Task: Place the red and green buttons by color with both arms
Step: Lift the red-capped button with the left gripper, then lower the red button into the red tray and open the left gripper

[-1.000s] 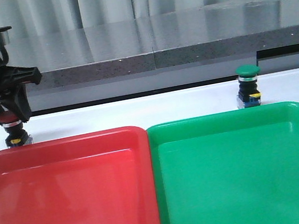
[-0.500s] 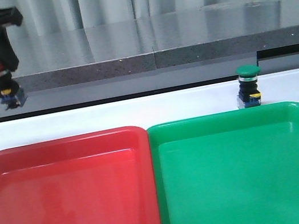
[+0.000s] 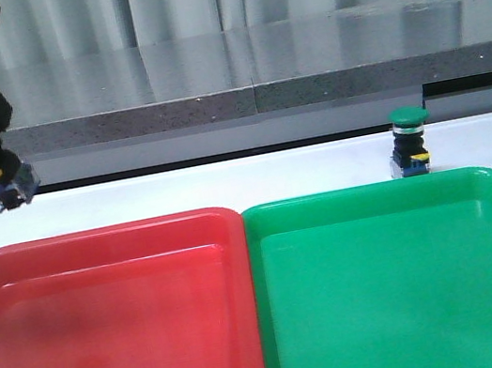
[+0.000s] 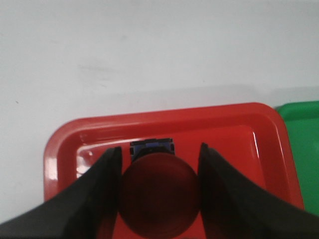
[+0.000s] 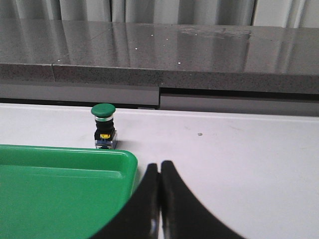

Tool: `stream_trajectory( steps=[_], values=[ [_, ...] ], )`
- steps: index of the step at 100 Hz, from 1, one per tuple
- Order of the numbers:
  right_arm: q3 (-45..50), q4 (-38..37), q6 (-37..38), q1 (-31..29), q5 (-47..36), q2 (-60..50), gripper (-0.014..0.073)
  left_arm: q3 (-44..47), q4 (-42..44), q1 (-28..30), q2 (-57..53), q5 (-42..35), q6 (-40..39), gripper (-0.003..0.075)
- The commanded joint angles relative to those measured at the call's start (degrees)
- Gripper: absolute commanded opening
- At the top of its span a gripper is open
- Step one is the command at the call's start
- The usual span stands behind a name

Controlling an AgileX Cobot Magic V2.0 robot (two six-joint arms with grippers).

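Left gripper (image 4: 159, 199) clamps the red button (image 4: 159, 201) by its cap, tilted, airborne, red tray (image 4: 65, 149) beneath. Right gripper (image 5: 159, 199) closed, empty; green button (image 5: 103, 125) stands ahead on the table. Risk: the tilted cap grip may slip, so the button tumbles.

A dark red button (image 4: 159, 194) between black fingers (image 4: 99, 199), green button (image 3: 407, 116), red tray (image 3: 97, 258), green tray (image 3: 374, 209).
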Motion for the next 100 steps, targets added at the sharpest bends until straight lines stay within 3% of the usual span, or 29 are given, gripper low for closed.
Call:
stream_trajectory(
  steps=[1, 22, 77, 86, 100],
  values=[
    [-0.79, -0.09, 0.01, -0.54, -4.76, -1.22, -0.0109, 1.88, -2.71, -1.57, -2.82, -5.59, -0.3, 0.0148],
    [-0.79, -0.09, 0.01, -0.54, -4.76, -1.22, -0.0109, 6.59, -4.83, -4.02, -0.6, -10.56, -0.3, 0.0148],
    [-0.79, -0.09, 0.01, -0.54, -4.76, -1.22, -0.0109, 6.73, -5.06, -6.03, 8.64, -12.62, -0.3, 0.0169],
    [-0.79, -0.09, 0.01, -0.54, -4.76, -1.22, -0.0109, 6.73, -5.06, -6.03, 8.64, -12.5, -0.3, 0.0255],
    [-0.79, -0.09, 0.01, -0.54, -4.76, -1.22, -0.0109, 6.61, -5.06, -6.03, 8.64, -11.8, -0.3, 0.0502]
  ],
)
